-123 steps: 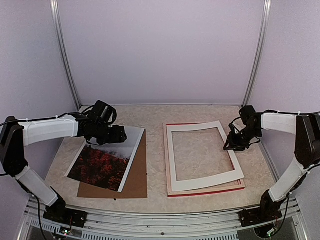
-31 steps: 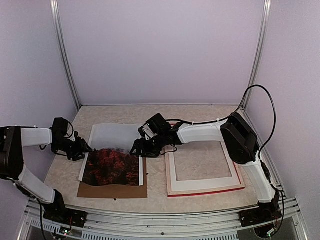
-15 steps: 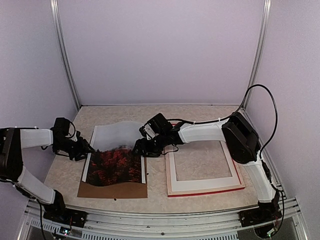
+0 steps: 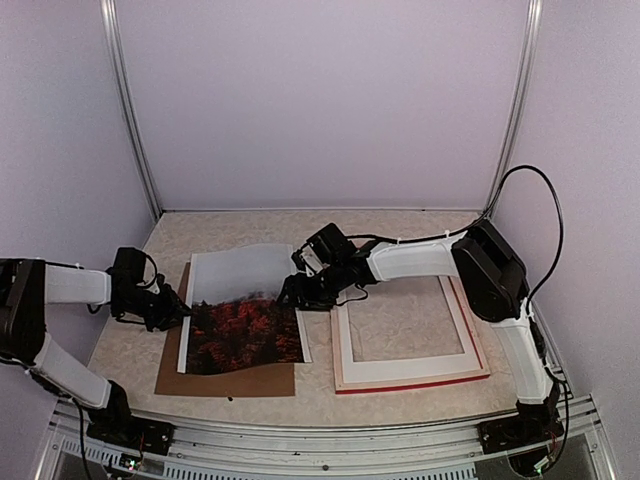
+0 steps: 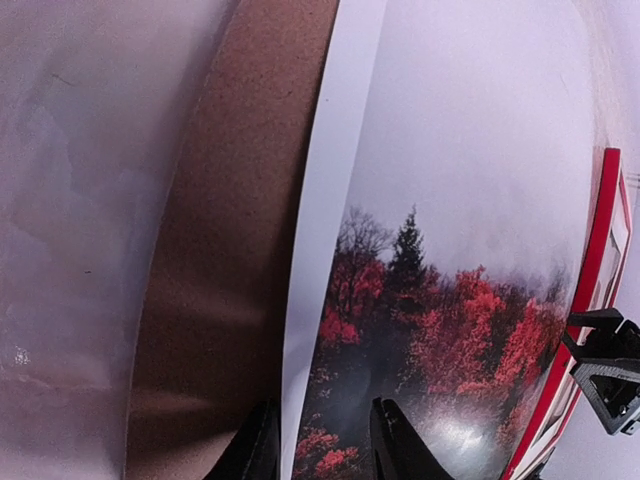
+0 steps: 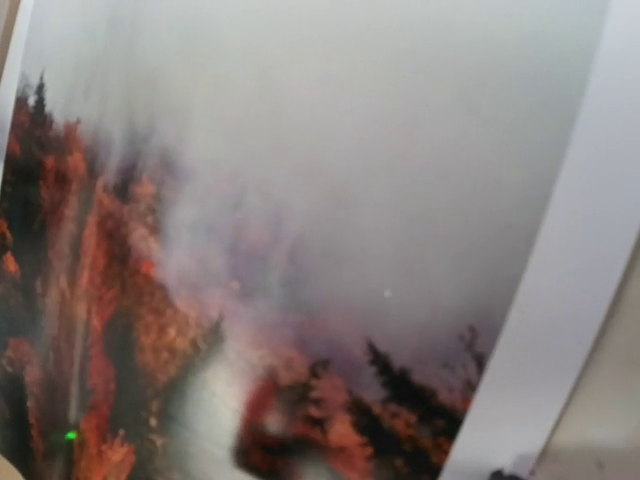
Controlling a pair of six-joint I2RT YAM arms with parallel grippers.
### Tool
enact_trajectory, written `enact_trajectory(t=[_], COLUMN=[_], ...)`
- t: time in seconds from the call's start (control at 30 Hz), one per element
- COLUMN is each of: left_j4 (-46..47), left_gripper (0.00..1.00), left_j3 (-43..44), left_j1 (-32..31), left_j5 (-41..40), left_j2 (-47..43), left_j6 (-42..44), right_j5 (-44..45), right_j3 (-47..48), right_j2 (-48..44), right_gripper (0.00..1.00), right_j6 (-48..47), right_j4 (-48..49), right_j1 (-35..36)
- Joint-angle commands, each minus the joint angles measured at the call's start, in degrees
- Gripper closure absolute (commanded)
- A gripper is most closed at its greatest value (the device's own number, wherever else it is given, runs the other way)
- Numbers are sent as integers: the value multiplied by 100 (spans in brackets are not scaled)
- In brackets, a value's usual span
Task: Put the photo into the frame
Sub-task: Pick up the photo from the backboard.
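The photo [image 4: 245,322], red foliage at its near end and grey mist at the far end, lies bowed on the brown backing board [image 4: 228,381] left of centre. My left gripper [image 4: 180,312] sits low at its left edge. In the left wrist view [image 5: 328,448] the jaws stand apart, and the photo's [image 5: 450,250] white border runs between the fingers [image 5: 258,452]. My right gripper [image 4: 296,293] rests at the photo's right edge. Its wrist view shows only the photo [image 6: 300,200] close up, with no fingers in sight. The red frame [image 4: 420,382] lies to the right.
A white mat board [image 4: 400,368] with a window lies on the frame. The right arm reaches across the frame's far left corner, and its cable [image 4: 545,200] loops above. Purple walls and metal posts [image 4: 135,140] close in the beige table [image 4: 130,350].
The photo has slid right toward the frame, with the right gripper moving right at its edge. My left gripper has followed to the right, and its jaws have narrowed.
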Motion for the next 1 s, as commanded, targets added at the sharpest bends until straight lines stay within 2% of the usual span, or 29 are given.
enact_trajectory(t=[0.0, 0.37, 0.63, 0.97], left_j4=[524, 993, 1098, 904], left_gripper=[71, 79, 100, 100], left_j3=[-208, -497, -566, -434], left_j1=[-199, -329, -328, -352], left_j5=[178, 294, 326, 179], left_j2=[-114, -276, -667, -722], left_j6=[-244, -333, -300, -211], right_j5=[190, 217, 256, 233], right_j3=[-244, -179, -178, -222], right_j2=[-161, -114, -109, -140], right_gripper=[28, 28, 28, 28], right_j6=[-102, -264, -393, -454], right_j4=[-371, -580, -722, -713], right_j1=[-56, -102, -137, -147])
